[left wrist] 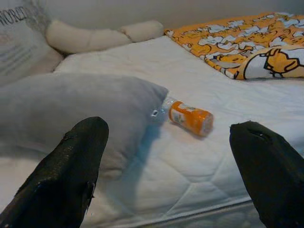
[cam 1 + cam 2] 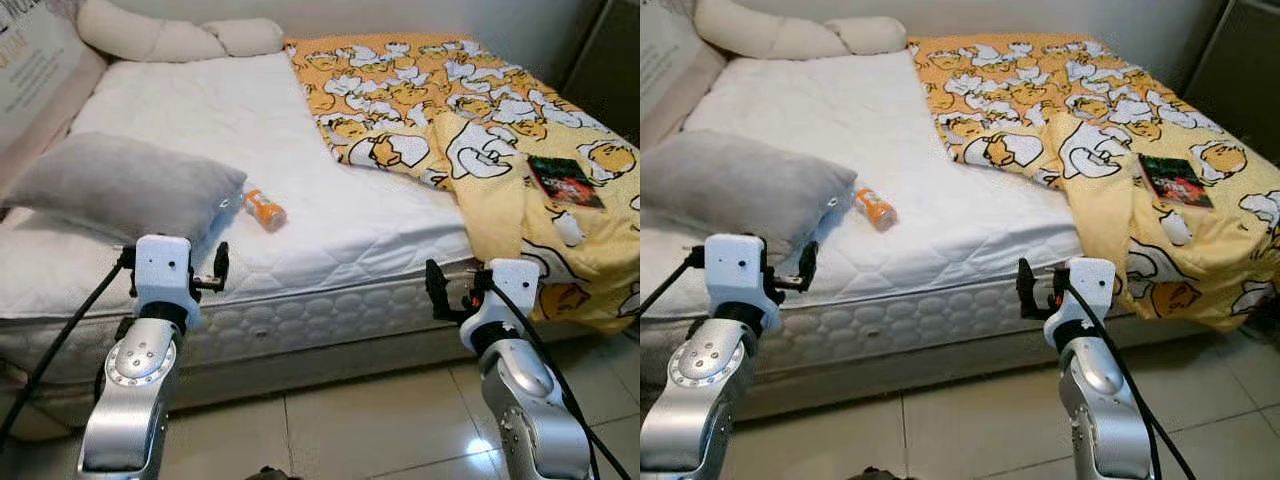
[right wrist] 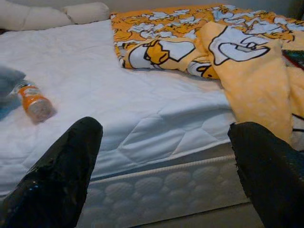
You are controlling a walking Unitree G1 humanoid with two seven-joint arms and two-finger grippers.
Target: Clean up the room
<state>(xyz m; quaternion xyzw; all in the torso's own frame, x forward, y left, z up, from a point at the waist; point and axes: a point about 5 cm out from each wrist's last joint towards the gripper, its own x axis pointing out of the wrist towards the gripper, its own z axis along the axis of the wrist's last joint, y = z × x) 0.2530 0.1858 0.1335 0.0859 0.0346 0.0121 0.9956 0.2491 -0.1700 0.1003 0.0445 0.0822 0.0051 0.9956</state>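
The left gripper is spread wide and holds nothing, poised at the bed's near edge, which reads as a stance for reaching in. Straight ahead of it and a little beyond, the bottle lies on its side on the mattress, cap end touching the grey pillow that sits just off the left finger. The right gripper is equally wide and empty, level with the mattress side. Ahead of it and to its right the yellow blanket spills over the bed edge, bunched rather than spread. On that blanket, farther right, rest a book and a small white thing. I judge the bottle the nearest pick.
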